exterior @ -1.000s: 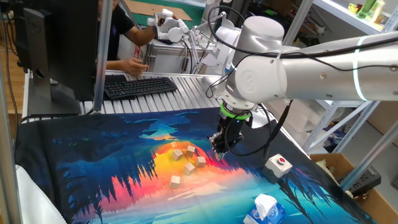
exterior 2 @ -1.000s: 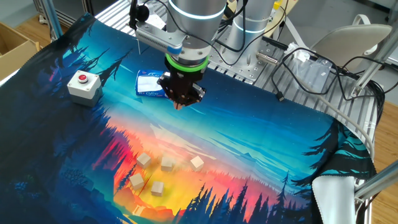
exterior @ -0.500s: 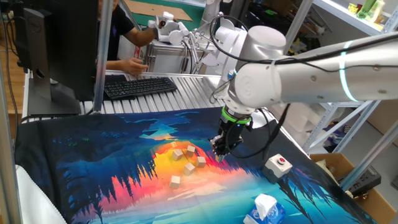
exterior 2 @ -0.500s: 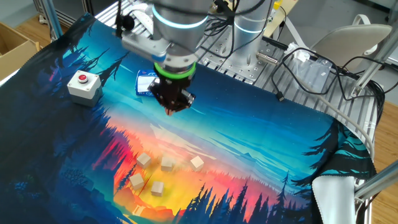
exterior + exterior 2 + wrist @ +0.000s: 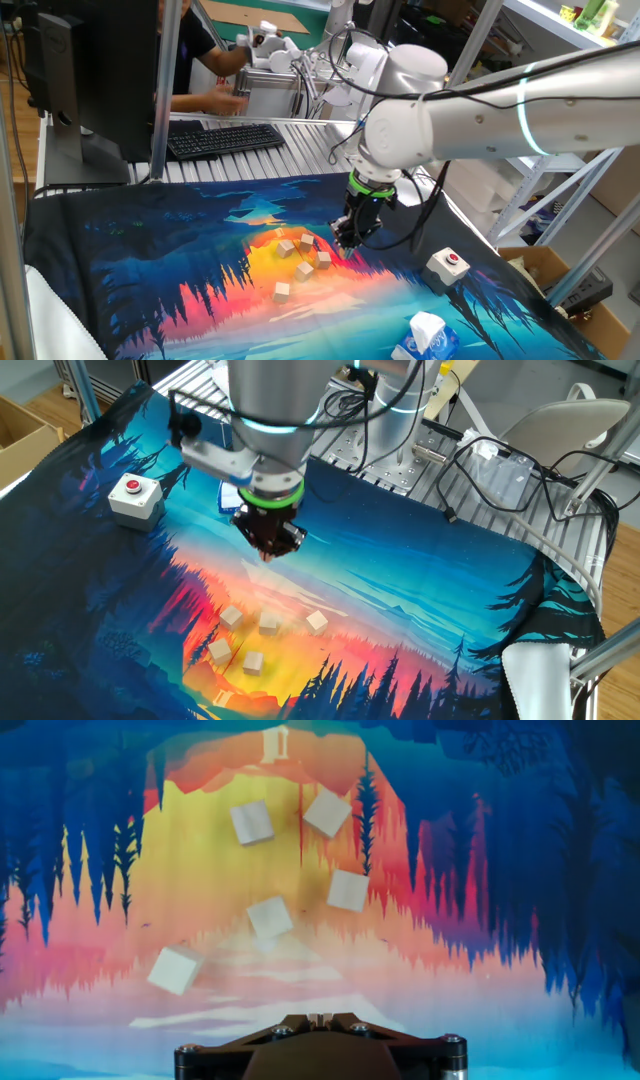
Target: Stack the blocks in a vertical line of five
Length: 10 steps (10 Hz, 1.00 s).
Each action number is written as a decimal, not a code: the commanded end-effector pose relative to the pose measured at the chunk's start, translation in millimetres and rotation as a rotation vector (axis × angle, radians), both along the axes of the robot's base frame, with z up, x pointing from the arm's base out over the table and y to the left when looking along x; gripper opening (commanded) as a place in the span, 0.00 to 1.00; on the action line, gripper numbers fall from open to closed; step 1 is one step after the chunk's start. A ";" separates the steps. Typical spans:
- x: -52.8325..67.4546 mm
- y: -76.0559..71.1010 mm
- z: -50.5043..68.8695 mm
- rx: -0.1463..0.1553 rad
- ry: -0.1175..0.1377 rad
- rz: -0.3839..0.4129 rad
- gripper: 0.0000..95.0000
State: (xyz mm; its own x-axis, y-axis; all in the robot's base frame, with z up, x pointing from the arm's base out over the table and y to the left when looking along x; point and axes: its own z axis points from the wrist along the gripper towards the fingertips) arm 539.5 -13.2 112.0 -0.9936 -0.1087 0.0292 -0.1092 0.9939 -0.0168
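Left to right across the worktop (image 5: 80,610), which is draped in a printed cloth of blue forest and orange sunset: a white box with a red button (image 5: 133,498) stands at the left edge in the other fixed view, with a white-and-blue tissue pack (image 5: 231,497) beyond it, partly hidden behind the arm. The black two-finger claw (image 5: 267,552) points straight down above the cloth, its fingers pressed together and holding nothing; it hangs clear of the surface, on the blue-to-orange boundary. Below it in that view, on the orange and yellow patch, lie the five small cubes of pale beige wood (image 5: 262,638), each flat on the cloth and none stacked. They form a loose cluster, near one another but apart. In the hand view the cubes (image 5: 272,917) lie ahead of the closed fingertips, two farther off, two in the middle, one nearest at left.
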 end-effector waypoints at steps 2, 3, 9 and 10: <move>17.7 -1.8 -18.4 0.016 0.001 0.008 0.00; 29.7 -5.5 -21.2 0.023 0.019 0.019 0.00; 65.2 -11.2 -28.4 -0.017 0.022 0.046 0.00; 69.0 -11.7 -26.8 -0.024 0.023 0.048 0.00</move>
